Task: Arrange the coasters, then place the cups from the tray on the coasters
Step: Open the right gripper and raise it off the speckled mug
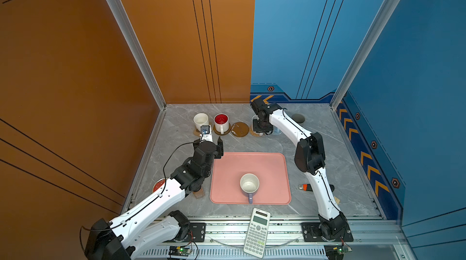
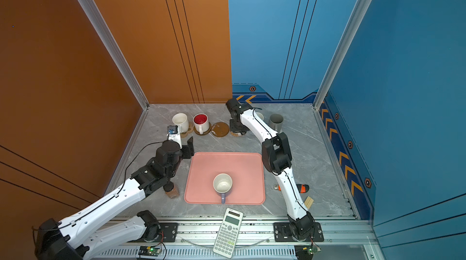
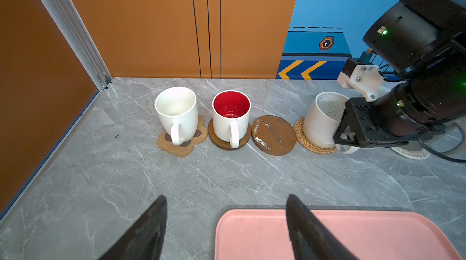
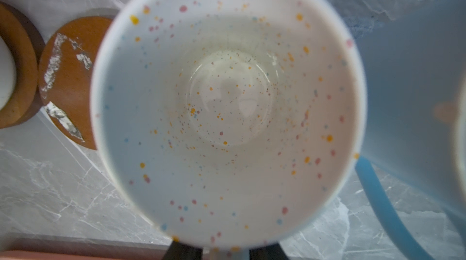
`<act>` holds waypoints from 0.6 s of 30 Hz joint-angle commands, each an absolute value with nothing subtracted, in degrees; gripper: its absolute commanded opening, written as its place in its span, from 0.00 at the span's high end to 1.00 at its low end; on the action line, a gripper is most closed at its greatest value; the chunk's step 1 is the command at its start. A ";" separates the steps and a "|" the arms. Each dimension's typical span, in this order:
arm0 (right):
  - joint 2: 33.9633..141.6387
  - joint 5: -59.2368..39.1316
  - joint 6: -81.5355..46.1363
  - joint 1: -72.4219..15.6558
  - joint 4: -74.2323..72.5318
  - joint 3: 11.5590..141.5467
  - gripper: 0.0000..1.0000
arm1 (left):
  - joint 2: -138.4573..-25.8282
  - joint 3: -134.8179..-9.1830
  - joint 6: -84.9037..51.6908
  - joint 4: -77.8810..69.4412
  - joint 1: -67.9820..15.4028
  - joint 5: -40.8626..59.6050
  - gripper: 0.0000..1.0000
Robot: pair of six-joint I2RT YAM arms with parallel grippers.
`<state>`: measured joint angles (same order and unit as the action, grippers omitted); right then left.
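Note:
Along the back, a white cup (image 3: 176,110) stands on the paw coaster (image 3: 181,145) and a red-lined cup (image 3: 230,115) on a brown disc (image 3: 222,140). A second brown disc (image 3: 273,135) is bare. The speckled cup (image 4: 227,94) rests on the rattan coaster (image 3: 302,137). My right gripper (image 4: 225,252) straddles its handle, slightly open. A light blue cup (image 4: 408,89) and a grey cup (image 2: 276,120) stand beyond it. The lavender cup (image 1: 249,184) sits on the pink tray (image 1: 227,165). My left gripper (image 3: 227,198) hangs open and empty over the tray's far left corner.
A calculator (image 1: 257,232) lies on the front rail. A red tin (image 1: 158,185) and a small brown jar (image 2: 171,190) sit under my left arm. An orange-and-black object (image 2: 303,188) and a wooden piece (image 2: 309,202) lie right of the tray. Walls close the back and sides.

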<state>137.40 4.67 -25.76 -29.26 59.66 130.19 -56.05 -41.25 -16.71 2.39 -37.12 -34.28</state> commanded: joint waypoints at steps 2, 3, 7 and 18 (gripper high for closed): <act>136.04 5.16 -26.02 -29.70 61.44 131.16 0.58 | -54.76 -40.43 -16.52 3.22 -36.66 -34.56 0.25; 135.82 5.19 -26.02 -29.75 61.44 131.01 0.55 | -54.67 -40.37 -16.61 3.16 -36.68 -34.54 0.25; 134.46 5.34 -26.02 -30.04 61.44 130.13 0.44 | -54.46 -40.25 -16.70 3.22 -36.64 -34.39 0.25; 123.75 10.46 -26.37 -33.88 61.27 121.86 0.25 | -54.49 -40.03 -16.85 2.70 -36.64 -34.17 0.25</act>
<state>129.47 6.98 -25.74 -32.58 59.88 123.72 -55.16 -40.51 -16.73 2.39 -37.12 -34.28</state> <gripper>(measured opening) 0.746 0.746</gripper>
